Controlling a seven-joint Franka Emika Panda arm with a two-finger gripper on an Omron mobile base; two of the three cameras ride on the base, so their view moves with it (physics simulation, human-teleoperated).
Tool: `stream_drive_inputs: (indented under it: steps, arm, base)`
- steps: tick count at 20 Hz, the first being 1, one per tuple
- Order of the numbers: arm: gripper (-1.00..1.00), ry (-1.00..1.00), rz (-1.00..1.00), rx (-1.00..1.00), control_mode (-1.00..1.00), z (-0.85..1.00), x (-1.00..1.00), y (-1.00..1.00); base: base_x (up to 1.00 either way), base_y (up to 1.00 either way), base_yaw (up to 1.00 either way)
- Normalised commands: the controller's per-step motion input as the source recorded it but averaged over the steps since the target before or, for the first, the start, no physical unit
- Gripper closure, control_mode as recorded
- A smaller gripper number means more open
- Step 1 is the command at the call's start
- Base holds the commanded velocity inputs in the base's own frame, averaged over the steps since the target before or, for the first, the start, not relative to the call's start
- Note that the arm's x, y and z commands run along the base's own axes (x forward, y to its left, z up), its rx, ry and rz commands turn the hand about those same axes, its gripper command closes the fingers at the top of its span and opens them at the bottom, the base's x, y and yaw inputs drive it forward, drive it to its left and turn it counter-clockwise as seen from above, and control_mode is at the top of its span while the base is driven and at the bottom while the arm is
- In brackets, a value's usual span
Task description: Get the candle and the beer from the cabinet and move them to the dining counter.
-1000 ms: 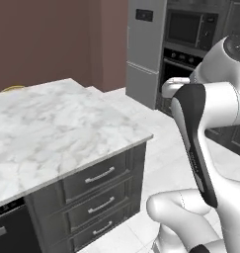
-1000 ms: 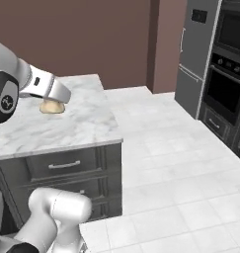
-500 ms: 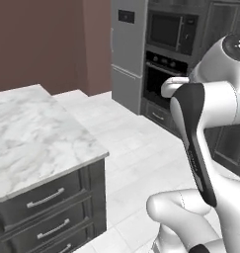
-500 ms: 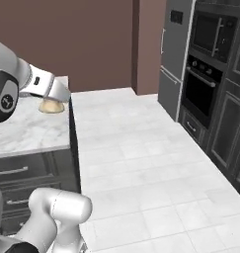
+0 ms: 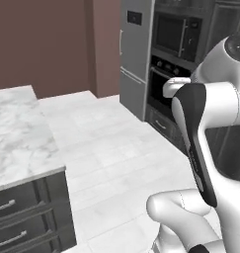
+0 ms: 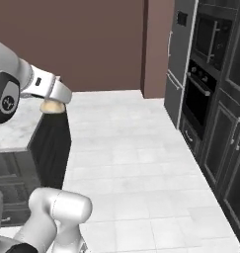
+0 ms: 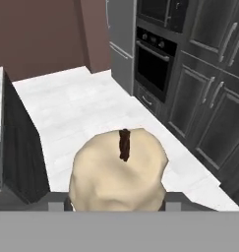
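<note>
Candle (image 7: 118, 172): stubby cream wax, lumpy rounded top, short dark wick upright at centre. It sits directly ahead of the gripper (image 7: 116, 204), pinched between the jaws at 6 o'clock in the hand view, carried in the air above the white tiled floor (image 7: 91, 106).

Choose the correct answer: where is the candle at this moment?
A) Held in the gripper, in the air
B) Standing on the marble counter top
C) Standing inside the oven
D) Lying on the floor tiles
A: the hand view shows the cream candle with its dark wick right at the gripper, above the floor, and the right base view shows the candle at the end of the arm beside the edge of the marble counter, not resting on it.
</note>
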Motion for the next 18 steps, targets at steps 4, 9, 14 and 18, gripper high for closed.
stream_drive_inputs:
  steps: [4, 9, 14, 18]
  arm:
    - [1.0, 0.0, 0.0, 0.0, 1.0, 0.0, 0.0, 0.0]
    - [1.0, 0.0, 0.0, 0.0, 1.0, 0.0, 0.0, 0.0]
    - [1.0, 0.0, 0.0, 0.0, 1.0, 0.0, 0.0, 0.0]
    - [1.0, 0.0, 0.0, 0.0, 1.0, 0.0, 0.0, 0.0]
  base:
    - [0.52, -1.0, 0.44]
    - [0.66, -0.83, 0.54]
    - [0.96, -0.45, 0.63]
    - [1.0, -0.42, 0.59]
